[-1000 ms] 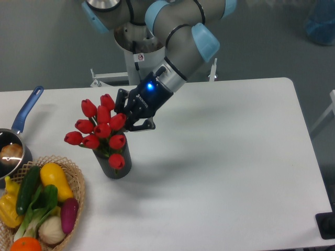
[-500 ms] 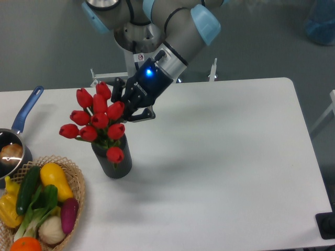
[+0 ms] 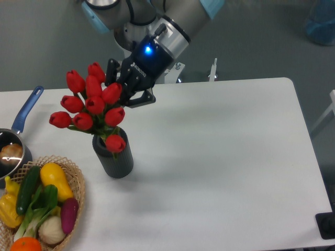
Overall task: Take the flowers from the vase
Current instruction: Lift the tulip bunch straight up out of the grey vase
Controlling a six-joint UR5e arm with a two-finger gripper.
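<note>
Lifting stage, by the look of it: the flowers [image 3: 90, 106] sit high in the upper left of the frame, the bunch gathered against the gripper [image 3: 121, 93], whose dark fingers are pressed into the right side of the buds. The jaws read as closed narrowly on the bunch, though the contact itself is hidden behind the blooms.

Progress, judged: grasp made, bunch raised. Stems not yet shown clear of the vase [image 3: 114, 159]; the lowest bud hangs right at the rim, and whether any stem is inside the hollow cannot be told. Left to do: carry the bunch fully free of the rim.

Count of items:
- Red tulip buds: ten visible, in one bunch, with short green stems showing at its base.
- Vase: one, dark grey cylinder, upright on the table [image 3: 225, 157], left of centre, just below the bunch.
- Gripper: one, on a single arm entering from the top centre, a blue light lit on its body.
- Saucepan [image 3: 14, 136]: one, blue handle, at the left edge.
- Basket [image 3: 76, 178]: one, woven, lower left corner, near the vase but apart from it.
- Vegetables in the basket: about seven pieces, partly cut by the frame, so the tally is uncertain.
</note>
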